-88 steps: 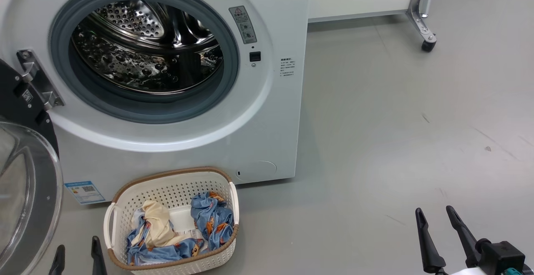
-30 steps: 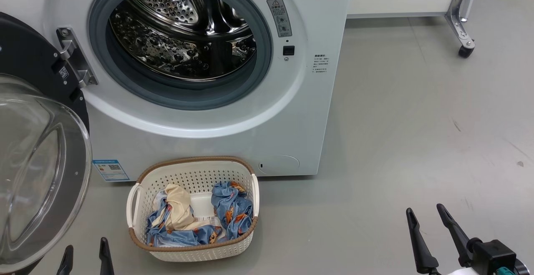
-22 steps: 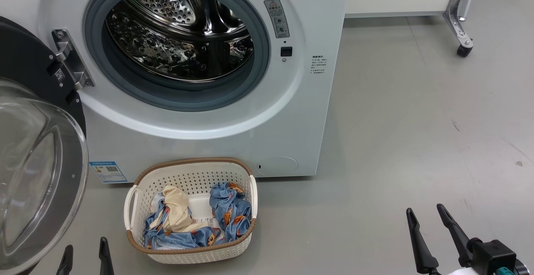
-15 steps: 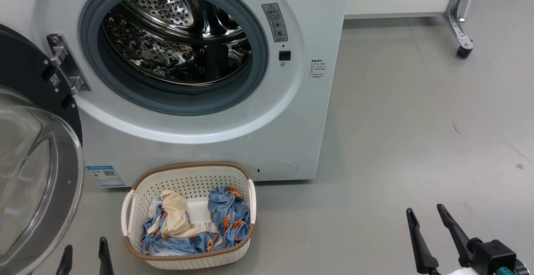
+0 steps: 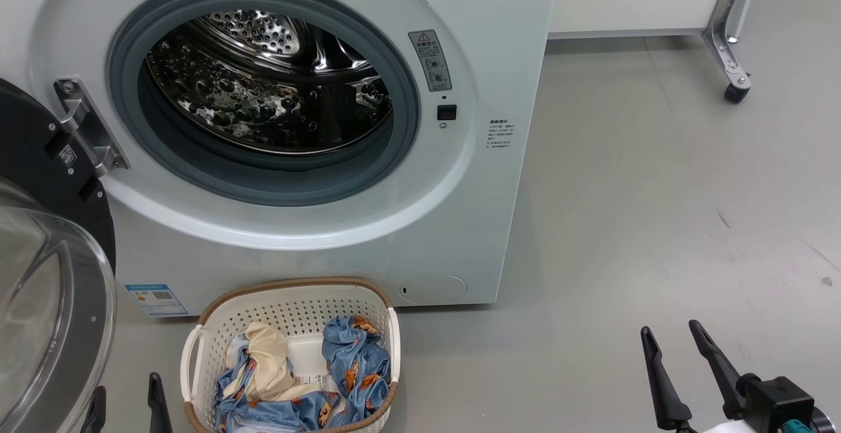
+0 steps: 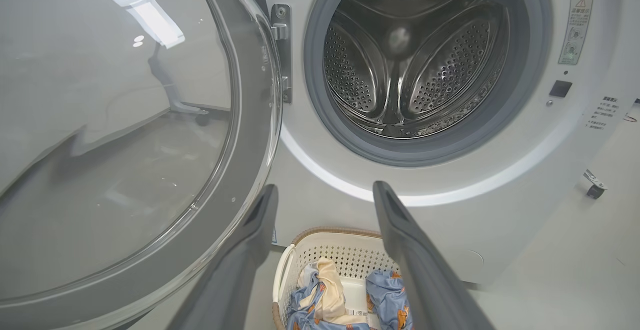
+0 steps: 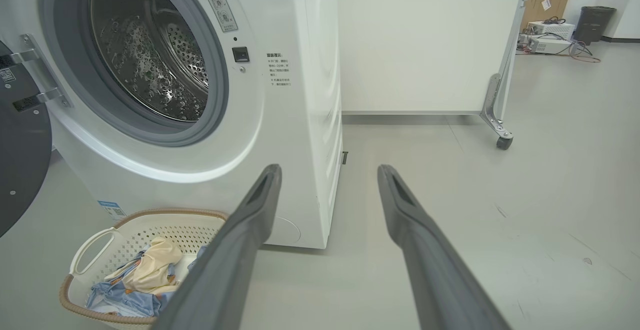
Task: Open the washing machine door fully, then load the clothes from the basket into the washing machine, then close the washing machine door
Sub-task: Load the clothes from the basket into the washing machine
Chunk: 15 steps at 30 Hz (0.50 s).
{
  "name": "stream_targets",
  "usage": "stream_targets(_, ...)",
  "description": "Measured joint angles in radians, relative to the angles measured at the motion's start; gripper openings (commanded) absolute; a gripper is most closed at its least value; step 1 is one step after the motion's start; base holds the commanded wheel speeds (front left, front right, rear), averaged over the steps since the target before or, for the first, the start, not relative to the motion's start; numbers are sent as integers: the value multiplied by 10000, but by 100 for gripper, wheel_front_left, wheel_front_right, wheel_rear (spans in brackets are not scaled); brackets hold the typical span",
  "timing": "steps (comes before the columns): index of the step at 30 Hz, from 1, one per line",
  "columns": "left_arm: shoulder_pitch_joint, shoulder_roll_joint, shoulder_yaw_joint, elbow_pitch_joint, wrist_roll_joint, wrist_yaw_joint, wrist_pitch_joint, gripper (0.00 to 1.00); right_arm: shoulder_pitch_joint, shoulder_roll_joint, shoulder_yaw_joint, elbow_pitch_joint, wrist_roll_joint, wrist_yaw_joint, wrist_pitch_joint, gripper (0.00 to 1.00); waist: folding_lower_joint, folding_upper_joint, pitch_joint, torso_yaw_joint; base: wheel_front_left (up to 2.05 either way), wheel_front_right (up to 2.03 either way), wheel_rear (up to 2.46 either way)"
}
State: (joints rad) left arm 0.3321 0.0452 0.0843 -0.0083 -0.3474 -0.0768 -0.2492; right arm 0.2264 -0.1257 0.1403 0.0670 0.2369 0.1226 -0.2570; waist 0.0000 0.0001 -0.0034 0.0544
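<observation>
The washing machine [image 5: 486, 223] stands with its steel drum [image 5: 263, 91] exposed and nothing inside it. The washing machine door [image 5: 46, 301] hangs wide open at the left on its metal hinge [image 5: 85, 124]. On the floor in front sits the basket [image 5: 289, 285] holding the clothes [image 5: 355, 367], blue printed pieces and a cream cloth [image 5: 263, 354]. My left gripper [image 5: 126, 400] is open just left of the basket, near the door [image 6: 125, 144]. My right gripper [image 5: 671, 332] is open over bare floor far to the right. Both wrist views show spread fingers, left gripper [image 6: 325, 190] and right gripper [image 7: 330, 170], with nothing between them.
A white panel on a metal leg with a caster [image 5: 734, 91] stands behind and right of the machine. Grey floor [image 5: 657, 190] stretches to the right. Boxes and cables [image 7: 545, 29] lie in the far corner.
The head view has shifted, so the machine and basket now sit lower in the picture. Both grippers stay open and empty in the same places.
</observation>
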Motion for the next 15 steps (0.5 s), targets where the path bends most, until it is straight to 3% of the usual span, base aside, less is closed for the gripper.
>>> stream_targets(15, -1, 8, -261, 10, 631, -12, 0, 100, -122, 8, -2, 33, 12, 0, 0, 100, 0, 0, -21, -15, 25, -25, 0)
